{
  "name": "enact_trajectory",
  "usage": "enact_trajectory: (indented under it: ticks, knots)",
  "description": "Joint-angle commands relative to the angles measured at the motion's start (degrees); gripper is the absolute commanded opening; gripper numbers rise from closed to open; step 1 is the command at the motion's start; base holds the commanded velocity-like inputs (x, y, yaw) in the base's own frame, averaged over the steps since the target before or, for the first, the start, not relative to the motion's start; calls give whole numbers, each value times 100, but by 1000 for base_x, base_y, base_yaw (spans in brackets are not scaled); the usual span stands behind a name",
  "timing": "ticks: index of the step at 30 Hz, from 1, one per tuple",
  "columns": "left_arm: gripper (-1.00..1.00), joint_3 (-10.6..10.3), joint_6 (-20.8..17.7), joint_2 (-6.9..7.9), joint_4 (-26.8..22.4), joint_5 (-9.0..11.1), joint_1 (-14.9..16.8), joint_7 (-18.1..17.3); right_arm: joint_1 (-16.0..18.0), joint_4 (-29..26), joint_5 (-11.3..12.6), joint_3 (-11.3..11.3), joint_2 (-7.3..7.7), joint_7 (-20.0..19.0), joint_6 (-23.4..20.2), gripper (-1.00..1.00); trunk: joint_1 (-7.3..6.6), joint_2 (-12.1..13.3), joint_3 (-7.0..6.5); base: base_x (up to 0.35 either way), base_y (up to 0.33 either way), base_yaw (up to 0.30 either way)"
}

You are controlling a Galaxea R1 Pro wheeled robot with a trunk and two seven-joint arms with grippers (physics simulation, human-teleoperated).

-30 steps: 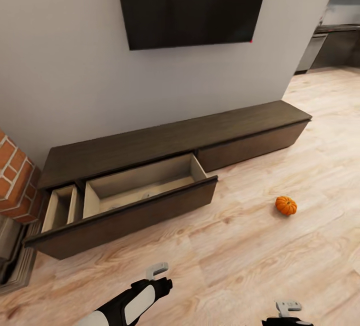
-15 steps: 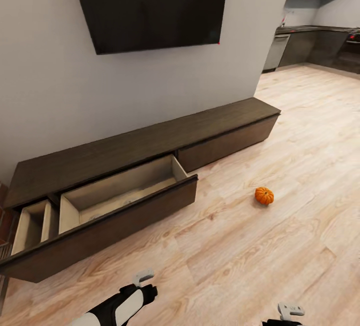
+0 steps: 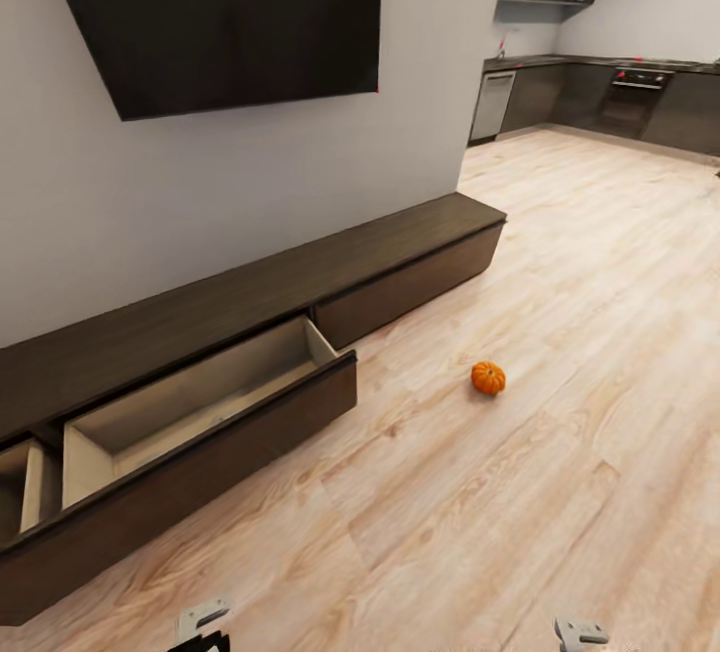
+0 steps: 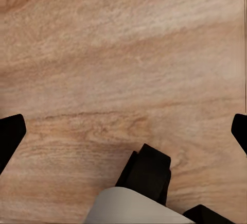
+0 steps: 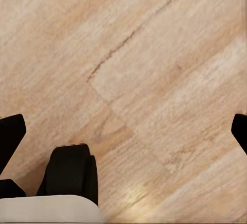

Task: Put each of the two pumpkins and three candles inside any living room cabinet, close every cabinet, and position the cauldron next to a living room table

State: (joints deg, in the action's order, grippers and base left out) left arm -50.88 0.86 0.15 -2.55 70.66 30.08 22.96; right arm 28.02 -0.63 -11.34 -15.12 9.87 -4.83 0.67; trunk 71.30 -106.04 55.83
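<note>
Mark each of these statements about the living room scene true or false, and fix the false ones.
1. The pumpkin lies on the wooden floor. True.
2. The wide drawer of the TV console is shut. False: it is pulled out.
3. The pumpkin sits inside the open drawer. False: it is on the floor, apart from the console.
4. The left tool is open over bare floor. True.
5. The right tool grips a candle. False: it is open, holding nothing.
</note>
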Motion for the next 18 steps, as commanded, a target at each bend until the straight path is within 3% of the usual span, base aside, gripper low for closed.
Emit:
enact_trajectory:
  ticks: [1,8,14,18]
  knots:
    - [100,-1,7,-6,5,0,-30,-1,-38,1,-2,0,-25,0,3,100,0,0,-5,0,0,-279]
    - [100,-1,19,-23,24,6,-142,-2,-228,23,-1,0,-113,0,499,100,0,0,-35,0,0,-280]
    - [100,-1,27,-28,14,-6,-234,-66,-265,45,0,0,-121,0,590,100,0,0,-62,0,0,-279]
    - [100,-6,161,2,16,-13,-324,-495,-291,53,0,0,-125,0,632,100,0,0,-82,0,0,-279]
